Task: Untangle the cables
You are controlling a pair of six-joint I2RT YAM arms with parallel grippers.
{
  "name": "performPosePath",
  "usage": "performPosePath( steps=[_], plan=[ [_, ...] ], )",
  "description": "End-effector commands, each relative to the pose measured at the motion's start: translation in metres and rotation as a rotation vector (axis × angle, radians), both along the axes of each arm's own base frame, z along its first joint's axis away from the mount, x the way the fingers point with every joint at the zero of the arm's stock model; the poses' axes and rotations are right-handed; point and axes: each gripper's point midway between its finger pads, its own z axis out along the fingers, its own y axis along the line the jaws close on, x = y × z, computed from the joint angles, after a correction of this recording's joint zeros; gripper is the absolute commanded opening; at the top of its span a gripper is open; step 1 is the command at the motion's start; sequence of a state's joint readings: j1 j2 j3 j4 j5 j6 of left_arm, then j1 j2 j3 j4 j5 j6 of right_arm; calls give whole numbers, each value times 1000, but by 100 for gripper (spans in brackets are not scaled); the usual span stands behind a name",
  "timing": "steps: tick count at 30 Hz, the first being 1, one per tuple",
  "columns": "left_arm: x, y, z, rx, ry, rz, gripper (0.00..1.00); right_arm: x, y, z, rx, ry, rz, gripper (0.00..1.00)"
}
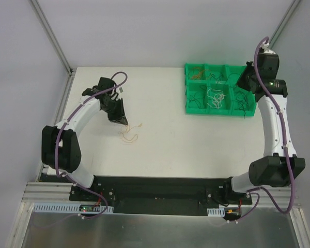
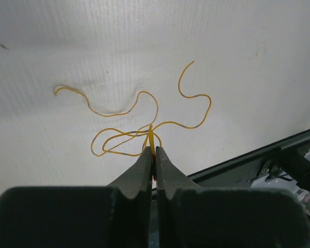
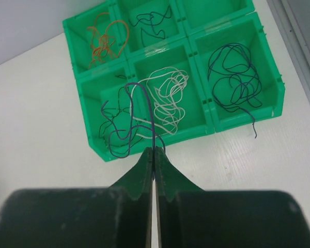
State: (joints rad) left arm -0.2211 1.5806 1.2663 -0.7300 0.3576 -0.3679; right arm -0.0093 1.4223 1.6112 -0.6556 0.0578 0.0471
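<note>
Most cables (image 3: 168,98) are already sorted into the green tray (image 3: 278,93) at 2 o'clock on the bench (image 1: 196,144); a purple cable (image 3: 149,106) is pinched in the right gripper (image 3: 153,151) above it; a yellow cable (image 2: 113,113), at 9 o'clock, is pinched in the left gripper (image 2: 154,150); only these two seem left.

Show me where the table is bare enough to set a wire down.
Bare: the wide table stretch between the yellow wire and the green tray, and the tray's far right compartment. Crowded: the other five compartments, each holding wires.
</note>
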Motion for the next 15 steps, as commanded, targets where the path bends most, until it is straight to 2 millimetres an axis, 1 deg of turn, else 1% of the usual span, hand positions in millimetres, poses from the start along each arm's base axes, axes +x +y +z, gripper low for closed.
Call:
performPosePath(
  steps=[1, 5, 6, 7, 8, 9, 10, 11, 12, 15],
  plan=[
    [16, -26, 24, -139, -58, -127, 0, 21, -29, 4, 55, 9, -82, 0],
    [25, -37, 28, -194, -57, -177, 0, 42, -66, -13, 73, 56, -162, 0],
    [28, -38, 28, -197, -59, -182, 0, 46, -68, -16, 94, 63, -152, 1],
    [31, -39, 27, -198, -59, -192, 0, 50, -76, -15, 92, 63, -167, 0],
    [33, -40, 26, -199, -58, -198, 0, 53, -82, -21, 88, 76, -180, 0],
    [36, -40, 25, -197, -53, -205, 0, 57, -88, -21, 85, 74, -188, 0],
    [38, -41, 23, -200, -46, -212, 0, 60, -93, -28, 78, 91, -194, 0],
    [41, -42, 23, -200, -47, -221, 0, 62, -97, -31, 68, 103, -192, 0],
    [43, -43, 23, -201, -42, -229, 0, 63, -106, -38, 31, 124, -221, 1],
    [47, -43, 19, -196, -30, -244, 0, 63, -119, -58, -18, 185, -243, 0]
  ],
)
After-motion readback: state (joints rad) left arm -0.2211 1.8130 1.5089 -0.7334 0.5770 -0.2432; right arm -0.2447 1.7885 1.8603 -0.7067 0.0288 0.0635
